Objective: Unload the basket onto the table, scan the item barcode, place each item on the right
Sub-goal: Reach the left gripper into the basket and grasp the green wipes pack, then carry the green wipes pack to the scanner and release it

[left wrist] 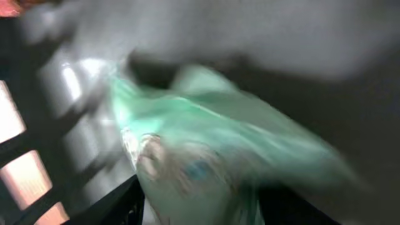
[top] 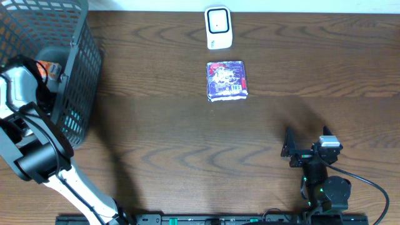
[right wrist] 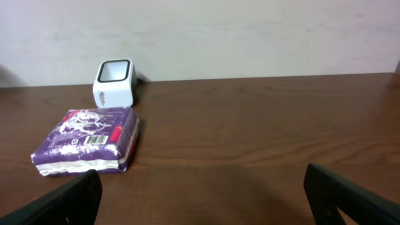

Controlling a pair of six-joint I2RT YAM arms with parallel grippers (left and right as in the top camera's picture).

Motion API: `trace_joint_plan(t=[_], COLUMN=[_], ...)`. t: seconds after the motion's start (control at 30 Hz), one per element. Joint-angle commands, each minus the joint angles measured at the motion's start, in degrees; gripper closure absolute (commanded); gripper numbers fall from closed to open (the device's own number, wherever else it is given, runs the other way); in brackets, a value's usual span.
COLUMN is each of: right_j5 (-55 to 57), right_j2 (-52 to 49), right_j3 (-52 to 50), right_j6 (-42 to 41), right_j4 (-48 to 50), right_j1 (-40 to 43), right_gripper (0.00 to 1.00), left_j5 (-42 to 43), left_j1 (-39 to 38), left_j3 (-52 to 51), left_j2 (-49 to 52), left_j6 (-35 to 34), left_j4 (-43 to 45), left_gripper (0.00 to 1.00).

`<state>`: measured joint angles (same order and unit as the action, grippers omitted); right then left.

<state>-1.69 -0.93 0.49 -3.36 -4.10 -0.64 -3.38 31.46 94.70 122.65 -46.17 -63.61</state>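
Over on the left, the left arm (top: 39,161) is down in the basket (top: 78,69). Its view is just a blurry green bag (left wrist: 206,144), but the left jaws are about half open; can't tell whether they're moving. Centre of the table (top: 150,131), the purple pack (top: 227,80) sits just beside the scanner (top: 219,27). It looks soft and light, so I'd pinch its side edges. Right jaws are wide open, empty.
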Motion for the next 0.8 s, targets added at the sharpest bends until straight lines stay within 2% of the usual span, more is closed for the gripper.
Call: trace_joint_plan(t=[0.0, 0.03, 0.1, 0.13, 0.33, 0.53, 0.77], right_j5=[0.1, 0.1, 0.1, 0.1, 0.1, 0.1, 0.1], right_j2=[0.2, 0.2, 0.2, 0.2, 0.2, 0.2, 0.2], right_j3=[-0.2, -0.2, -0.2, -0.2, -0.2, -0.2, -0.2], right_j6=[0.7, 0.7, 0.7, 0.7, 0.7, 0.7, 0.7], right_j4=[-0.2, -0.1, -0.1, -0.2, -0.2, -0.2, -0.1], right_j1=[0.2, 0.2, 0.2, 0.2, 0.2, 0.2, 0.2], right_gripper=[0.01, 0.01, 0.01, 0.01, 0.01, 0.01, 0.01], left_j5=[-1.2, -1.2, -1.2, -1.1, 2.3, 14.9, 16.2], left_j1=[0.1, 0.1, 0.1, 0.1, 0.1, 0.1, 0.1], left_j3=[-2.1, -2.3, -2.3, -2.2, -1.7, 0.6, 1.7], left_j2=[0.9, 0.9, 0.9, 0.8, -2.1, -10.3, -24.8], left_j6=[3.0, 3.0, 3.0, 3.0, 3.0, 3.0, 2.8], left_j4=[1.2, 1.2, 0.9, 0.8, 0.3, 0.6, 6.8], left_gripper=[0.48, 0.56, 0.85, 0.92, 0.93, 0.92, 0.93])
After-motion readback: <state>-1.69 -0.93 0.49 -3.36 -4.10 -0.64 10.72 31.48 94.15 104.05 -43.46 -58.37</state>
